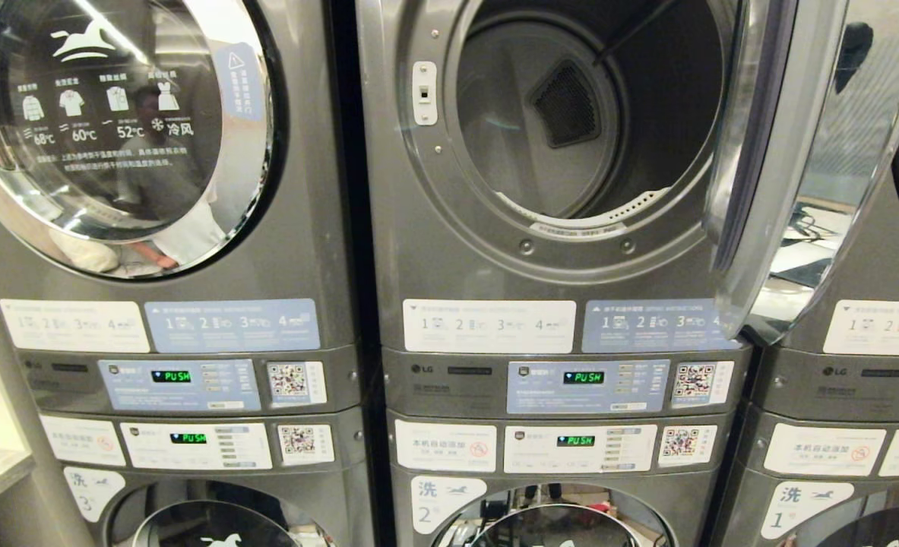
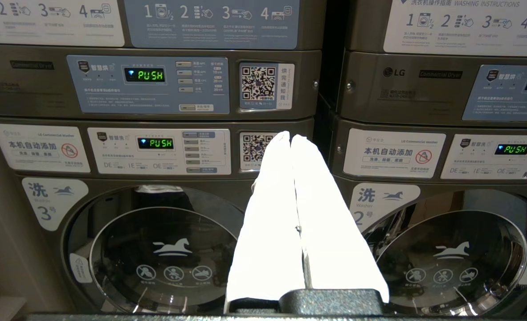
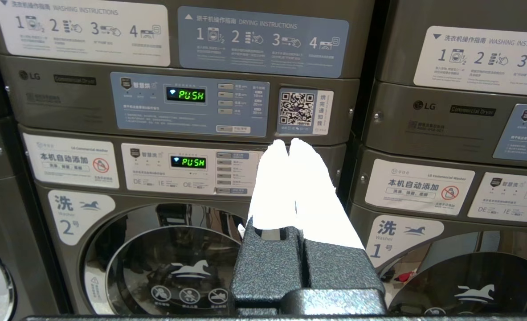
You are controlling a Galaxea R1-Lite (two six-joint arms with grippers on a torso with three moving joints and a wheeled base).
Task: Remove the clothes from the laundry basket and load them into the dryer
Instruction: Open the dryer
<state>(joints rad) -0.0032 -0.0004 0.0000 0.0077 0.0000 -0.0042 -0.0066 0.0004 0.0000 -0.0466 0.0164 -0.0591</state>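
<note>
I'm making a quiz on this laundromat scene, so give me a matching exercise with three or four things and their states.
Things:
1. middle dryer door
2. left dryer door
3. left gripper
4. dryer display

States:
A. shut, holding nothing
B. swung open
C. closed, reflective glass
D. green PUSH lit

Pairs: 1-B, 2-C, 3-A, 4-D

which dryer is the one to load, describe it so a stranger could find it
Look at the row of grey stacked LG laundry towers, each with a dryer above a washer. Take the middle tower, above the washer marked 2. Its dryer is the only one with the round door swung open to the right, baring an empty drum.
</note>
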